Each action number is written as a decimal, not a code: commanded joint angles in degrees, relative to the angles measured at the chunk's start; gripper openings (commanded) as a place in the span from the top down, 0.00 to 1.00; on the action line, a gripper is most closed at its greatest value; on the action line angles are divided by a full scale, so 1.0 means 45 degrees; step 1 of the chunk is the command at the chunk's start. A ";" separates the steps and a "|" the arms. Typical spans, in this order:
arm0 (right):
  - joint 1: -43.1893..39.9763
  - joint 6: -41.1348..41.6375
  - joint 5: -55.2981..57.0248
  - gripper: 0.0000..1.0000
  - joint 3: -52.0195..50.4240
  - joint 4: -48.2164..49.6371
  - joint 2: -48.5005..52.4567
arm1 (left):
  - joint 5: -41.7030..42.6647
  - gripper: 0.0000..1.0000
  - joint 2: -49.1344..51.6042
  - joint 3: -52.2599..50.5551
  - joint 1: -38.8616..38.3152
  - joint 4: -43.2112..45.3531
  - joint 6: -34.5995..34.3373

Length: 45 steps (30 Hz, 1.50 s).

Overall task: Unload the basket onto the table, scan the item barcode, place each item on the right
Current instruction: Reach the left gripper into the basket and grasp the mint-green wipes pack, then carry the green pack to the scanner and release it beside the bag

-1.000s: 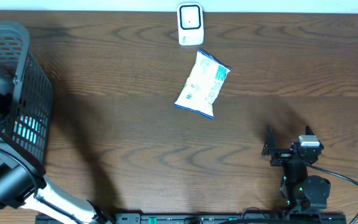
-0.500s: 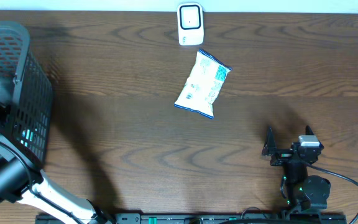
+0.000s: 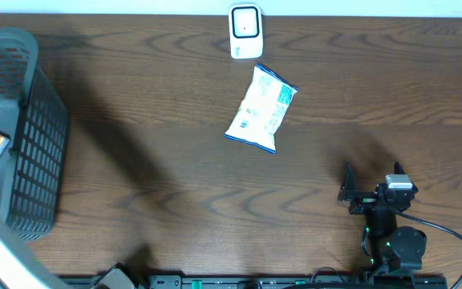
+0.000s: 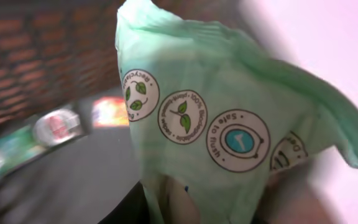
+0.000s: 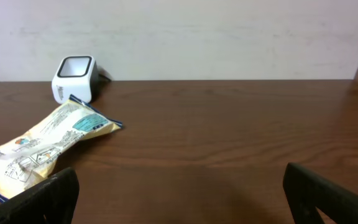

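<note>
Pick-up step: left gripper (image 4: pixel 194 208) pinches green pouch (image 4: pixel 229 124) at basket (image 3: pixel 22 120), nine o'clock; right gripper (image 5: pixel 185 199) spread. Next, presumably, present barcode to scanner (image 3: pixel 245 30), twelve o'clock.

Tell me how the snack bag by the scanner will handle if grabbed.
Probably floppy: the snack bag is a thin, crinkled pouch lying flat. Likely light for its size, since it looks puffed. Its glossy film might slip in a grip.
</note>
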 commanded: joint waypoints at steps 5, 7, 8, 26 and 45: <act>0.0019 0.0131 0.0102 0.01 -0.0024 -0.0044 -0.0068 | 0.5207 0.75 -0.2628 0.0204 -0.1331 0.2268 -0.1030; 0.0019 0.0131 0.0102 0.01 -0.0029 -0.0044 -0.0068 | 0.5197 0.75 -0.2681 0.0194 -0.3055 0.2380 -0.1005; 0.0019 0.0131 0.0102 0.01 -0.0024 -0.0044 -0.0068 | 0.5187 0.75 -0.2579 0.0141 -0.3852 0.2380 -0.0884; 0.0019 0.0131 0.0102 0.01 -0.0029 -0.0044 -0.0068 | 0.1073 0.75 0.5246 -0.0209 -1.2444 0.2841 0.2035; 0.0019 0.0131 0.0102 0.01 -0.0024 -0.0044 -0.0068 | 0.0981 0.68 1.0263 -0.0209 -1.5382 0.3963 0.0092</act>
